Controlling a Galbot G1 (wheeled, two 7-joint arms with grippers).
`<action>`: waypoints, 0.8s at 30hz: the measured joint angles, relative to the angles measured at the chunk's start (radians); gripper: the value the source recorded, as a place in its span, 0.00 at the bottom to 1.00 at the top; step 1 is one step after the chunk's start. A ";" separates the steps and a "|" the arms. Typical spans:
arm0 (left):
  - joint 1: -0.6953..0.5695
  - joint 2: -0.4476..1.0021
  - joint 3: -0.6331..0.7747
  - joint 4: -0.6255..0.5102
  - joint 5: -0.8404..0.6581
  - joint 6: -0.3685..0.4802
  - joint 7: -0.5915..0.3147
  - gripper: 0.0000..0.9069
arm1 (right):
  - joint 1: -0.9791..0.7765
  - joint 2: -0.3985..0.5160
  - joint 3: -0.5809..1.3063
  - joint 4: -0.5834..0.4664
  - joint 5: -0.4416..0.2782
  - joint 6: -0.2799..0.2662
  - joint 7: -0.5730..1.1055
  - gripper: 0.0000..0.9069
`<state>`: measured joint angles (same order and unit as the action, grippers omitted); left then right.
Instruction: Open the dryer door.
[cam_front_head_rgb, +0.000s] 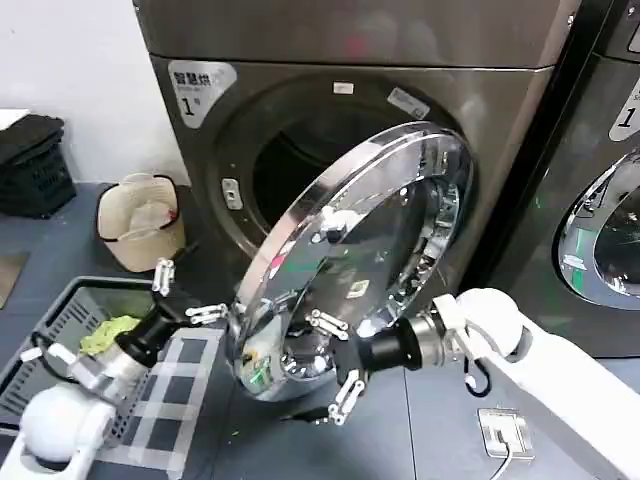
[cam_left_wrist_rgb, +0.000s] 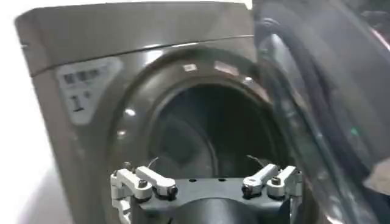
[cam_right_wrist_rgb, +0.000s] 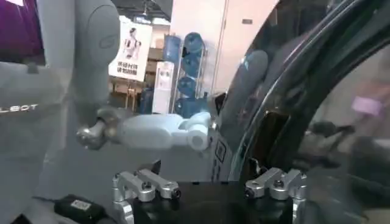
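Note:
The dryer door (cam_front_head_rgb: 370, 250), chrome-rimmed with dark glass, stands swung partly out from the bronze-grey dryer (cam_front_head_rgb: 330, 60), with the dark drum opening (cam_front_head_rgb: 290, 160) showing behind it. My left gripper (cam_front_head_rgb: 185, 295) is open just left of the door's free edge, nothing between its fingers. In the left wrist view the left gripper (cam_left_wrist_rgb: 204, 167) faces the drum opening (cam_left_wrist_rgb: 201, 134), the door's edge (cam_left_wrist_rgb: 304, 91) beside it. My right gripper (cam_front_head_rgb: 336, 358) is open at the door's lower front face. In the right wrist view the right gripper (cam_right_wrist_rgb: 207, 176) sits by the door's rim (cam_right_wrist_rgb: 286, 91).
A grey laundry basket (cam_front_head_rgb: 60, 320) with a green cloth and a checked cloth sits at the lower left. A beige bag (cam_front_head_rgb: 140, 220) and black crates (cam_front_head_rgb: 35, 165) stand beside the dryer. A darker second machine (cam_front_head_rgb: 610, 200) is on the right. A white box (cam_front_head_rgb: 505, 430) lies on the floor.

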<state>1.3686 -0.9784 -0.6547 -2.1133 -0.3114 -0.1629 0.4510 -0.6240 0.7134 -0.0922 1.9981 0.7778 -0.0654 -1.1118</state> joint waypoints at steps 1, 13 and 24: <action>-0.001 0.009 0.009 0.000 0.000 -0.002 0.005 1.00 | -0.010 -0.004 0.011 0.002 -0.001 0.002 -0.006 1.00; 0.001 0.097 0.083 -0.031 0.003 -0.028 0.047 1.00 | -0.206 -0.068 0.212 0.042 -0.002 0.025 -0.066 1.00; -0.042 0.152 0.175 -0.054 0.023 -0.040 0.057 1.00 | -0.457 -0.114 0.439 0.070 -0.008 0.078 -0.092 1.00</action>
<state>1.3264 -0.8266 -0.4792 -2.1668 -0.2880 -0.2024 0.5077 -1.0805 0.5995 0.3468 2.0678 0.7698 0.0126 -1.2037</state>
